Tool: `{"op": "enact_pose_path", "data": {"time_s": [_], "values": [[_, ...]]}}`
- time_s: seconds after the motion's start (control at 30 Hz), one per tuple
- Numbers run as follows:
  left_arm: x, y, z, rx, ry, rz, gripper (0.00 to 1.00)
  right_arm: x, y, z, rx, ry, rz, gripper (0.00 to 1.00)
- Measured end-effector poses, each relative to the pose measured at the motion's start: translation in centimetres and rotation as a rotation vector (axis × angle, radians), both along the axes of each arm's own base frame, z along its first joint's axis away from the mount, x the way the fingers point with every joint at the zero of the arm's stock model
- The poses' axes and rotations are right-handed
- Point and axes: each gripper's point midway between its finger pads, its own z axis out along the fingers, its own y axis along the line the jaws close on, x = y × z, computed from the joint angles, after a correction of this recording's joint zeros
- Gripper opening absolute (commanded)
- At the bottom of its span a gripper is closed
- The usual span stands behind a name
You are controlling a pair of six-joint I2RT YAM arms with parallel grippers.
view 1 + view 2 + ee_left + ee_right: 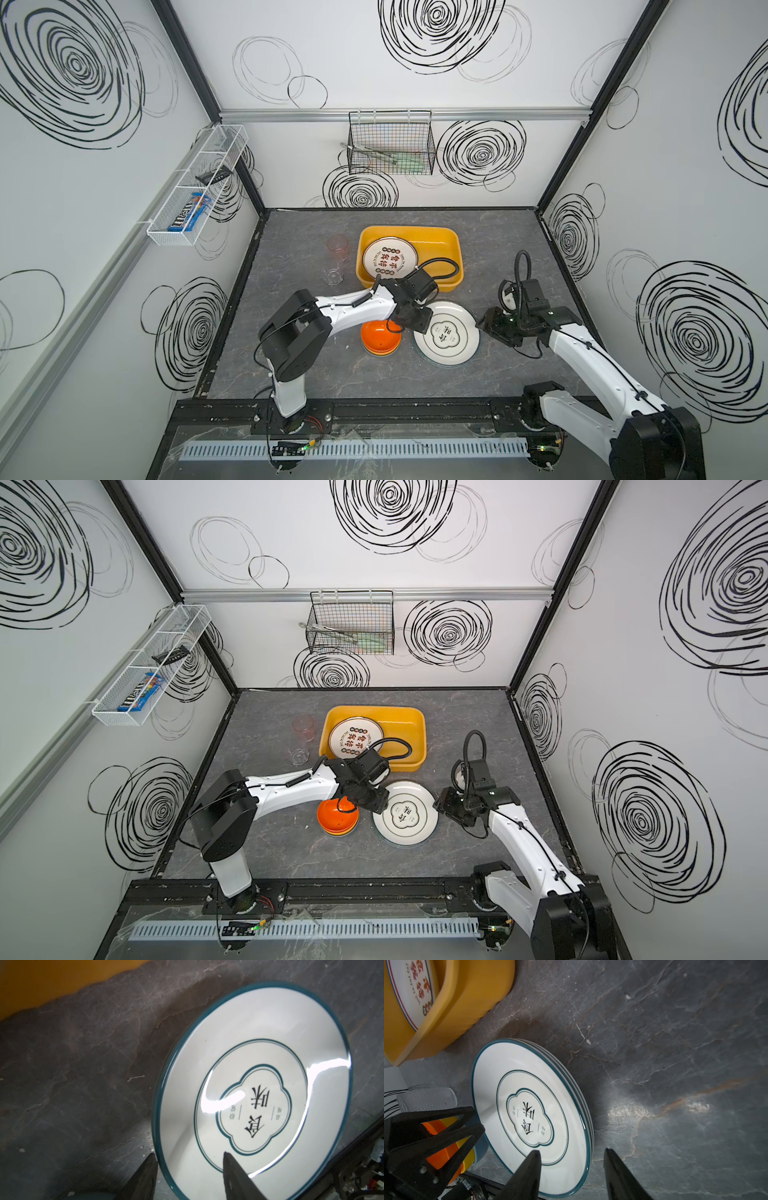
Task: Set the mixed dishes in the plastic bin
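A stack of white plates with dark green rims (451, 336) (409, 816) lies on the dark table in front of the yellow plastic bin (436, 249) (403, 733). In the bin rests a white plate with red-black characters (390, 259) (415, 991). My left gripper (419, 327) (189, 1159) stands open, its jaws straddling the top plate's left rim (164, 1105). On the opposite rim my right gripper (482, 325) (572, 1155) is open too, one finger over the plate (529, 1105), one over the table. Stacked bowls, orange on top (380, 338) (444, 1147), sit left of the plates. A pinkish cup (336, 247) and a clear cup (333, 275) stand left of the bin.
A black wire basket (390, 143) hangs on the back wall and a white mesh rack (199, 183) on the left wall. The black base rail (374, 411) runs along the table's front edge. Walls close in the table on three sides.
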Motion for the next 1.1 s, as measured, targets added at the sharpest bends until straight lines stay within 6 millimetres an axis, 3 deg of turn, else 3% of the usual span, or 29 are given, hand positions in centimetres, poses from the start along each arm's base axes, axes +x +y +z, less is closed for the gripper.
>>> {"op": "enact_pose_path", "data": {"time_s": [0.7, 1.1], "values": [[-0.2, -0.1, -0.6, 0.005, 0.014, -0.004, 0.48, 0.0, -0.3, -0.3, -0.002, 0.009, -0.013, 0.53], [-0.2, -0.5, -1.3, 0.001, 0.029, -0.010, 0.38, -0.4, -0.5, -1.2, -0.015, 0.043, -0.017, 0.49]]}}
